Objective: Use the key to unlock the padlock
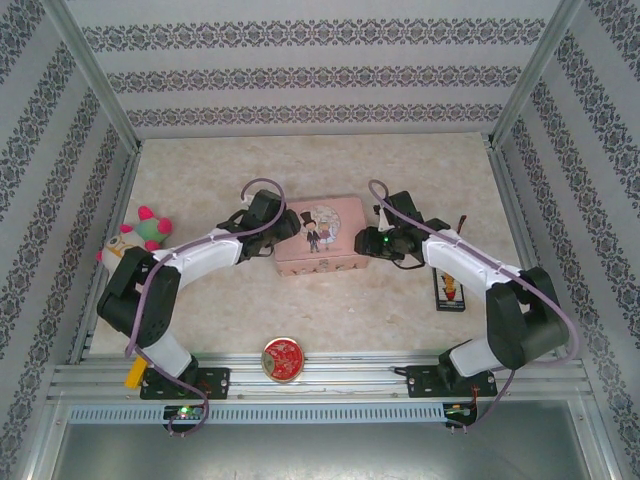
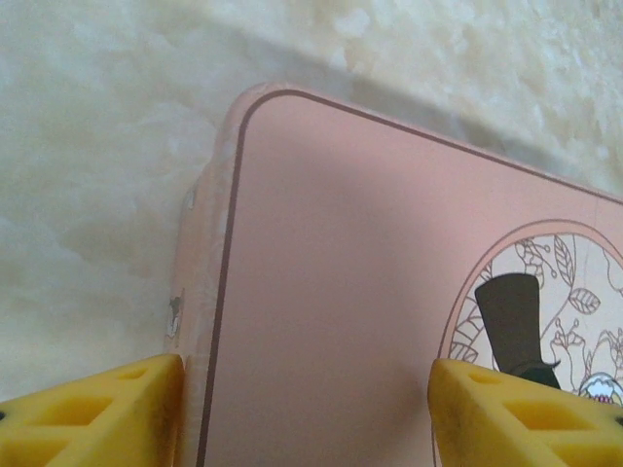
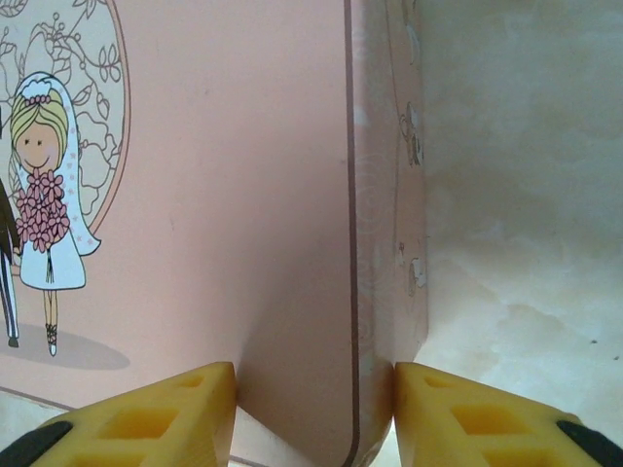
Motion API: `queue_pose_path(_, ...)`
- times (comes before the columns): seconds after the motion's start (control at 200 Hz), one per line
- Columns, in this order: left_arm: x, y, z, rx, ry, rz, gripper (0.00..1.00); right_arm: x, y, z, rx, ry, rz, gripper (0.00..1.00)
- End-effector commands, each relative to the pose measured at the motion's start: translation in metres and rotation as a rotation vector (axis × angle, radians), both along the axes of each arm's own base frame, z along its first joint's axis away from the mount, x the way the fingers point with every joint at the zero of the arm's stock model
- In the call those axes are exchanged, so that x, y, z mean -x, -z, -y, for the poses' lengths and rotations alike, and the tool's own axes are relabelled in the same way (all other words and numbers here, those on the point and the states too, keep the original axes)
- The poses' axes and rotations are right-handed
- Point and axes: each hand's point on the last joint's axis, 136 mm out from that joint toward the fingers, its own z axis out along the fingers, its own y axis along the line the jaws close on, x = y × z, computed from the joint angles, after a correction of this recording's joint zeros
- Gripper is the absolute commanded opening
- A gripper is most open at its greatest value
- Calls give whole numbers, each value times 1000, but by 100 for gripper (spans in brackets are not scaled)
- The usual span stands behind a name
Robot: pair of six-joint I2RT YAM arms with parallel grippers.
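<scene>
Yellow pads [image 2: 92, 418] of the left gripper [image 2: 307, 413] are sitting closest in the left wrist view. They're standing apart w/ a corner of the pink tin box [image 2: 331, 292] between them. One pad is lying beside the box's side wall, the other is hovering over the lid nr the top-hat drawing [image 2: 511, 311]. Can't tell whether they're squeezing.

The right gripper [image 3: 313, 413] is straddling the opp. end: pads apart, one over the lid below the bride picture [image 3: 44, 185], one just outside the wall. Clamped or not, can't tell.

From above, both arms are reaching in to the box at mid table [image 1: 330, 310], one at each end. The padlock is too small to make out, so can't tell where it's sitting.

The round red-gold tin [image 1: 283, 358] is resting nr the front rail, btw the bases. The plush toy [image 1: 140, 232] is lying far left, and a black card-like item [image 1: 450, 290] is lying beside the right arm.
</scene>
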Motion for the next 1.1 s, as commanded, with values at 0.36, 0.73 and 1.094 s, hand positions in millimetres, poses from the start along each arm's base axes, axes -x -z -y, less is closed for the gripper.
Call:
queue_pose_path(0.36, -21, -25, 1, 74, 19, 67, 66, -2, -8, -21, -56, 15, 27, 45)
queue_pose_path(0.73, -13, -30, -15, 57, -9, 70, 66, -2, -9, -21, -44, 20, 44, 45)
queue_pose_path(1.094, 10, -63, -36, 41, -47, 124, 82, -10, -17, -6, 69, 4, 94, 58)
